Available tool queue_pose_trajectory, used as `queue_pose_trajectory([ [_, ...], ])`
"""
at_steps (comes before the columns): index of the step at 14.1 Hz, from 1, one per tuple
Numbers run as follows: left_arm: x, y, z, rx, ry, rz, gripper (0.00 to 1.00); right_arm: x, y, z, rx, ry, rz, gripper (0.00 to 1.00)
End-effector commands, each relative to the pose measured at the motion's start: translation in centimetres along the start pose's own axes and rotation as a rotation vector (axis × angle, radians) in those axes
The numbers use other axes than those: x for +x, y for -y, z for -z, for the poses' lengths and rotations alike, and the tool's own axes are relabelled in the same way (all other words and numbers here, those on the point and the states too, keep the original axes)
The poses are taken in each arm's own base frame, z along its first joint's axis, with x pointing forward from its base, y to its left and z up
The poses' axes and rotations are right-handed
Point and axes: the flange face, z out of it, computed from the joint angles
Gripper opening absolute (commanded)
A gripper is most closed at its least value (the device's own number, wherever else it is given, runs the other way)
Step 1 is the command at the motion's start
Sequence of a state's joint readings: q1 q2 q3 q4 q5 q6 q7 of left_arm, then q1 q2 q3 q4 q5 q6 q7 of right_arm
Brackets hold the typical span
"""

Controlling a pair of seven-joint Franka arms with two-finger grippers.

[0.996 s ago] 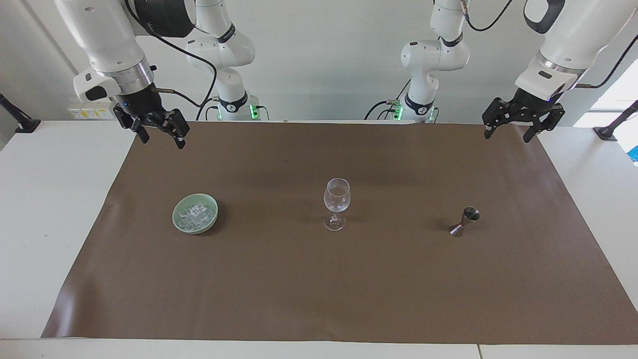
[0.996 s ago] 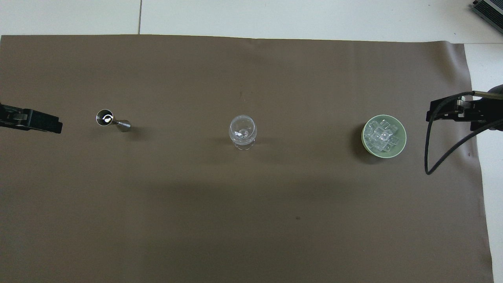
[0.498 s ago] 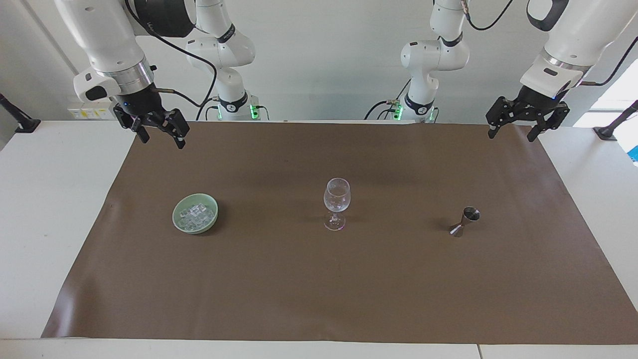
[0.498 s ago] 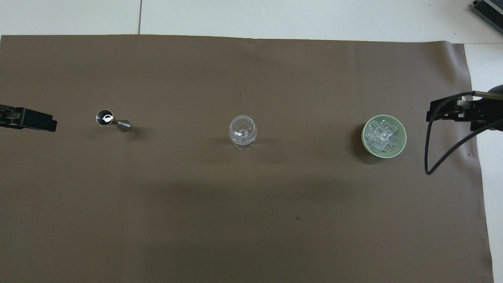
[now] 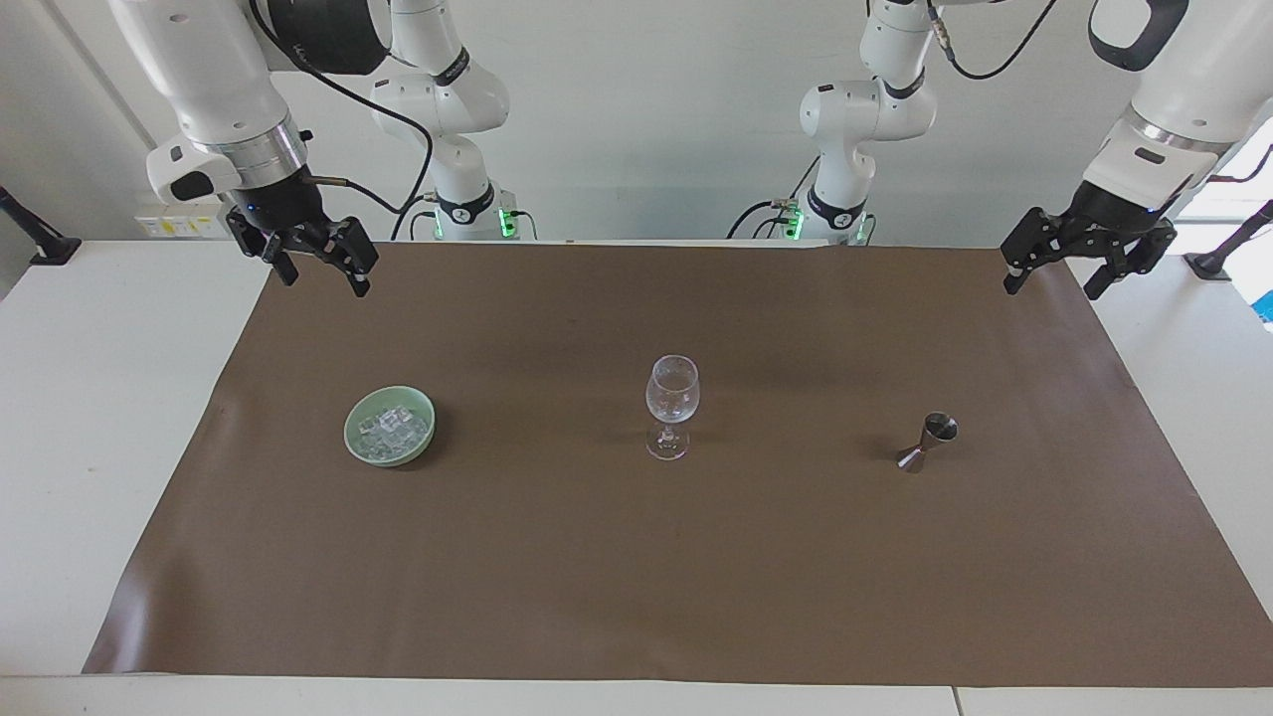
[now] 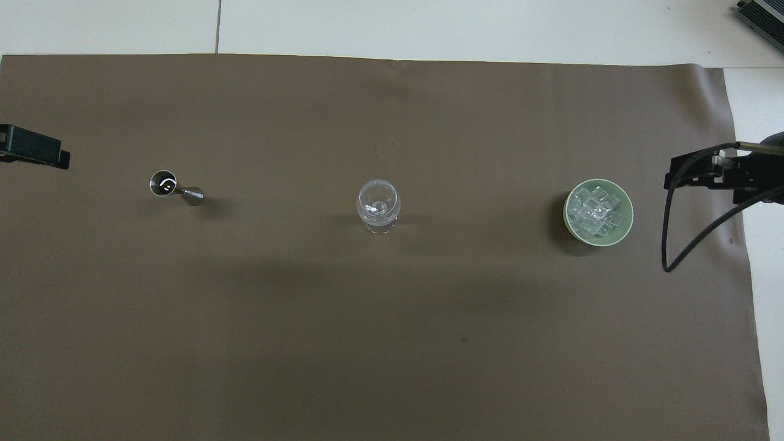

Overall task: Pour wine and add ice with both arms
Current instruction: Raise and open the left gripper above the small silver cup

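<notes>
Ice: clear whitish cubes heaped in bowl.

heap of small clear ice cubes piled in a little green bowl, toward the right arm's end of the table, two white arms up in the air, right gripper and left gripper both spread open over the brown mat's edge

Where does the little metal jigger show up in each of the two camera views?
Facing view: the jigger stands on the brown mat toward the left arm's end, at that picture's right.
Overhead view: the jigger is at that picture's left.
Shared landmark: the wine glass at mid-mat, in a row with it.
</notes>
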State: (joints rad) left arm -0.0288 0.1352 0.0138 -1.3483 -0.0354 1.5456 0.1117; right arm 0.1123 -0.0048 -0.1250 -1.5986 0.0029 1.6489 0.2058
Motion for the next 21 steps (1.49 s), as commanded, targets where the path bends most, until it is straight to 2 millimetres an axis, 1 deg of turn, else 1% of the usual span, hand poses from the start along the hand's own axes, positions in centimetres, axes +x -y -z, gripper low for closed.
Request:
queue_pose_trajectory([
  [1, 3.4, 1.4, -1.7, -0.023, 0.047, 0.046, 1.0, -0.7, -0.3, 0.1, 0.024, 0.012, 0.013, 1.0],
  [2, 3.8, 2.2, -2.2, -0.036, 0.048, 0.086, 1.0, -0.7, -0.3, 0.1, 0.024, 0.011, 0.013, 1.0],
  [4, 4.7, 3.2, -4.4, -0.049, 0.077, 0.121, 1.0, -0.7, -0.3, 0.1, 0.024, 0.011, 0.013, 1.0],
  [7, 5.4, 4.1, -6.4, -0.061, 0.103, 0.233, 1.0, -0.7, -0.3, 0.1, 0.025, 0.011, 0.012, 1.0],
  [8, 5.6, 4.0, -6.6, -0.07, 0.102, 0.291, 1.0, -0.7, -0.3, 0.1, 0.024, 0.011, 0.013, 1.0],
  [9, 5.9, 4.1, -7.3, -0.105, 0.111, 0.367, 1.0, -0.7, -0.3, 0.0, 0.025, 0.013, 0.012, 1.0],
  [10, 5.9, 5.2, -7.6, -0.151, 0.114, 0.435, 1.0, -0.7, -0.3, 0.1, 0.024, 0.011, 0.013, 1.0],
  [11, 6.0, 5.5, -7.9, -0.191, 0.117, 0.489, 1.0, -0.7, -0.3, 0.1, 0.025, 0.011, 0.012, 1.0],
  [14, 6.6, 5.7, -9.5, -0.22, 0.121, 0.676, 1.0, -0.7, -0.3, 0.1, 0.024, 0.011, 0.013, 1.0],
  [15, 6.8, 5.8, -10.0, -0.241, 0.12, 0.714, 1.0, -0.7, -0.3, 0.1, 0.025, 0.013, 0.013, 1.0],
  [17, 6.8, 7.3, -10.7, -0.298, 0.129, 0.818, 1.0, -0.7, -0.3, 0.1, 0.024, 0.011, 0.013, 1.0],
  [18, 6.9, 7.5, -11.3, -0.314, 0.118, 0.894, 1.0, -0.7, -0.3, 0.1, 0.025, 0.011, 0.012, 1.0],
  [20, 6.7, 8.1, -12.6, -0.323, 0.103, 0.969, 1.0, -0.7, -0.3, 0.1, 0.025, 0.011, 0.012, 1.0],
  [21, 6.7, 7.9, -12.8, -0.319, 0.094, 0.985, 1.0, -0.7, -0.3, 0.1, 0.025, 0.011, 0.012, 1.0],
])
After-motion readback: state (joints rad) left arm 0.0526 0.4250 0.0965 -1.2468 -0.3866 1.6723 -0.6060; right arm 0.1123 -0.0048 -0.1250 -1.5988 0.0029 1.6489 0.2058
